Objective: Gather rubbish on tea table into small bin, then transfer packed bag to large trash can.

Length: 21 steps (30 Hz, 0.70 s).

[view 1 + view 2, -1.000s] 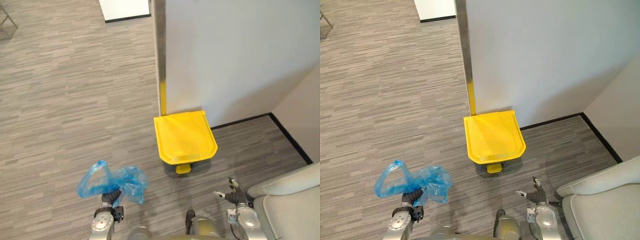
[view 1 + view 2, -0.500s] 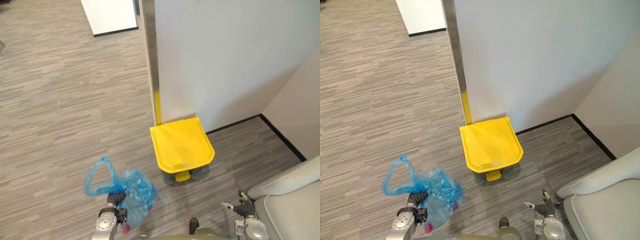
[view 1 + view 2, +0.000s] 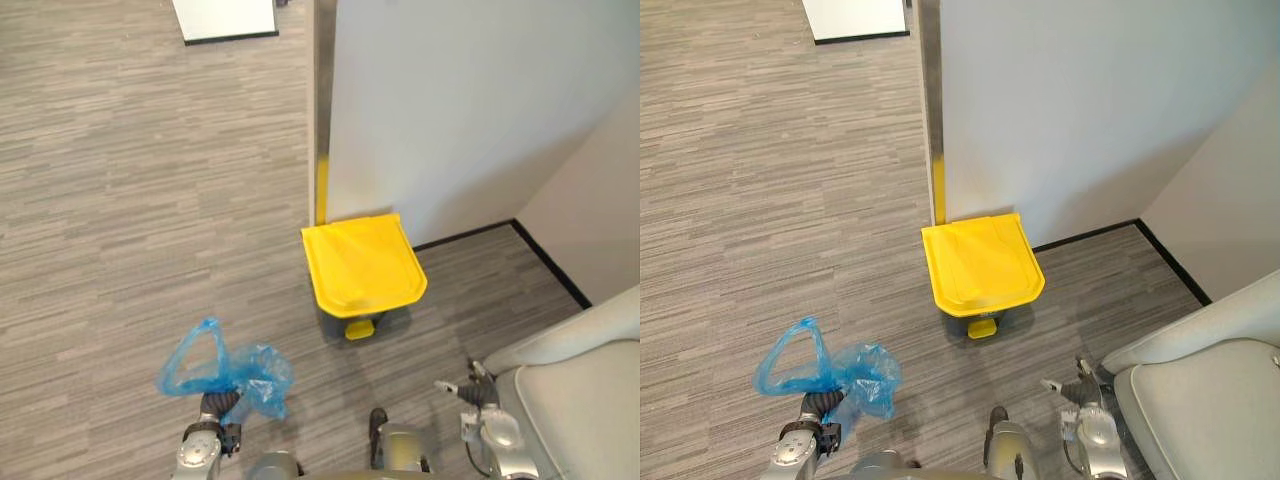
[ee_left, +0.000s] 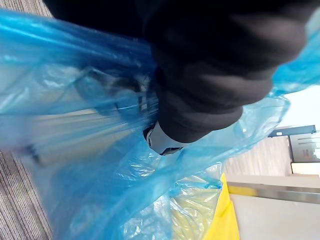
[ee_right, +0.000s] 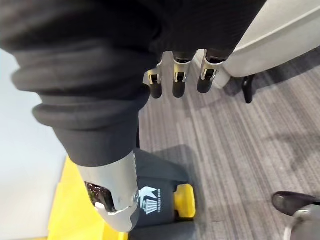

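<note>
One hand carries the load. The left hand (image 3: 213,408), at the lower left of the left eye view, is clenched round the gathered neck of the blue bag (image 3: 245,368). The bag bulges past the fingers, and one loose loop (image 3: 194,352) stands free beside it. In the left wrist view the film wraps closely over the hand. The right hand (image 5: 175,75), at the lower right of the eye views, is released and holds nothing.

Hazards from this position:

1. Slip. The film is thin and bunched. If the clench loosens in transit, the bag is likely to fall to the floor (image 3: 120,200) short of the target.
2. Closed lid. The large trash can (image 3: 340,322) stands at frame centre, well apart from the bag, with its yellow lid (image 3: 362,265) down. A bag let go onto that lid would probably slide off. The pedal (image 3: 359,329) or the lid edge must be worked first.
3. Snag. The free loop could catch on the lid rim and hold the bag half in.
4. Clearance. The can sits against the wall (image 3: 480,100), which may limit lid travel. The grey seat (image 3: 580,390) lies just beside the right hand and may crowd that arm.
</note>
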{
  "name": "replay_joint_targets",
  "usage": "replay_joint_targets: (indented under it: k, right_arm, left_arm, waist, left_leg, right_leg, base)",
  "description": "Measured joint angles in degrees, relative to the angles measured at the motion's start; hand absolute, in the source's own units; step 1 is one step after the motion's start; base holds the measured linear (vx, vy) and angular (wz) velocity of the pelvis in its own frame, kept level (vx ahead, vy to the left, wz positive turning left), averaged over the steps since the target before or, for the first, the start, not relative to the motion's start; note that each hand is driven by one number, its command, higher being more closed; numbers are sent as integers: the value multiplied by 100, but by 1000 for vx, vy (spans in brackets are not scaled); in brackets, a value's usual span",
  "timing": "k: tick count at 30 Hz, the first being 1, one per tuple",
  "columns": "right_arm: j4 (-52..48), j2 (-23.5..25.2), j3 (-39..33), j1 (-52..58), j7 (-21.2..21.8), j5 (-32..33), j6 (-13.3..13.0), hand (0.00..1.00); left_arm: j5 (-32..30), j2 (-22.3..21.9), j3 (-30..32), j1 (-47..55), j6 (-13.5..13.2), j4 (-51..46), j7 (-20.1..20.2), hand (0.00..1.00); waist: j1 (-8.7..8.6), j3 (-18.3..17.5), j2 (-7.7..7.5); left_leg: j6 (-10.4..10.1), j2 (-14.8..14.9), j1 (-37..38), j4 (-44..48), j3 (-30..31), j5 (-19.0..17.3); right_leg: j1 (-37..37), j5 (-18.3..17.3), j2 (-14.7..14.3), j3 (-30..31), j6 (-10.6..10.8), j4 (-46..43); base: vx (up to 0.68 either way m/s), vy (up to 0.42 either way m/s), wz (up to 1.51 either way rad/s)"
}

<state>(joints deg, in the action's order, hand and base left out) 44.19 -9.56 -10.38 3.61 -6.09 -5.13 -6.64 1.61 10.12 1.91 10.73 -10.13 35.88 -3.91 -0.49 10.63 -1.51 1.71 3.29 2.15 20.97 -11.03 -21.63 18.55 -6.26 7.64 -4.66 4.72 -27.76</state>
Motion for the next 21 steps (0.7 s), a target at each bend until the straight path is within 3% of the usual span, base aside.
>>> replay_joint_targets:
  k: [2,3,5,7,8,9,10,11,12,14,15,17,18,21]
  right_arm:
    - [-62,2,0,-1,-6,0,20,0]
    - [-76,2,-9,4,-14,2,29,0]
    - [-68,5,-26,23,-17,4,55,0]
    - [-64,5,-43,61,-32,7,62,0]
    - [-57,-66,-69,90,-32,10,69,0]
    - [-109,-154,-140,47,-31,24,61,0]
    - [-157,-143,-209,62,-26,28,42,0]
    - [-188,-46,-399,208,-27,59,52,0]
    - [-236,9,-499,386,-19,65,73,0]
    - [-233,60,-504,493,-2,86,97,0]
    - [-219,94,-502,408,2,118,96,0]
    - [-219,145,-514,175,5,129,94,0]
    - [-221,142,-543,36,2,138,93,0]
    - [-290,144,-349,-361,4,234,61,0]
  left_arm:
    - [0,11,-51,-81,0,-1,2,100]
    - [1,14,-106,-250,-2,0,1,100]
    - [2,35,-115,-487,-22,1,-2,100]
    - [2,31,-46,-652,-30,-1,-28,100]
    - [2,-56,-41,-740,-20,39,-57,100]
    - [2,-107,-177,-835,-21,18,-66,100]
    - [1,-81,-199,-876,-27,2,-62,100]
    - [4,-33,-180,-970,-30,-6,-97,100]
    - [6,-42,-160,-932,-35,-61,-137,100]
    - [8,-60,-122,-723,-42,-105,-159,100]
    - [39,-65,-116,-641,-40,-78,-163,100]
    - [56,-121,-120,-704,-34,-31,-157,100]
    - [56,-199,-121,-804,-35,-35,-149,100]
    - [54,-300,-130,-973,-53,-69,-141,100]
  waist:
    - [-6,105,103]
    - [-45,229,131]
    - [-78,409,11]
    - [-93,567,-170]
    - [-177,642,-92]
    - [-194,739,198]
    - [-202,760,245]
    - [-216,748,212]
    - [-245,725,172]
    - [-204,601,280]
    - [-208,551,362]
    - [-211,538,366]
    - [-222,536,366]
    - [-308,520,380]
  left_leg:
    - [-14,133,40,124,81,-143]
    - [-31,183,88,191,228,-262]
    - [-99,126,242,228,331,-317]
    - [-311,50,483,383,524,-574]
    - [-357,189,648,454,853,-768]
    - [-359,414,645,463,1220,-762]
    - [-413,462,575,544,1378,-695]
    - [-447,477,592,710,1658,-656]
    - [-448,541,702,836,1747,-657]
    - [-484,870,741,1100,1789,-648]
    - [-678,1064,653,1168,1845,-544]
    - [-1096,1234,479,1038,1911,-231]
    - [-1211,1289,470,851,1912,-96]
    - [-1304,1385,450,426,1941,132]
  right_leg:
    - [231,-19,-171,-39,4,16]
    - [454,202,-229,-133,208,517]
    - [600,566,-136,-238,368,1235]
    - [658,575,-73,-201,388,1626]
    - [568,1061,-179,-4,250,1411]
    - [651,621,-352,-70,457,933]
    - [780,403,-390,-30,506,585]
    - [1002,-96,-363,8,205,-366]
    - [1050,-359,-264,-134,57,-961]
    - [1081,-982,-322,-414,-199,-1591]
    - [1095,-1139,-436,-600,-303,-1649]
    - [1160,-1201,-555,-770,-454,-1592]
    - [1174,-1204,-563,-832,-488,-1531]
    - [1187,-1121,-559,-911,-612,-1299]
  base:
    - [117,41,9]
    - [166,15,27]
    - [268,-92,50]
    - [352,-203,75]
    - [405,-237,88]
    - [412,-234,79]
    - [482,-305,90]
    - [403,-283,107]
    - [417,-296,104]
    - [514,-325,48]
    - [541,-355,22]
    - [360,-280,18]
    - [293,-232,21]
    - [128,-115,17]
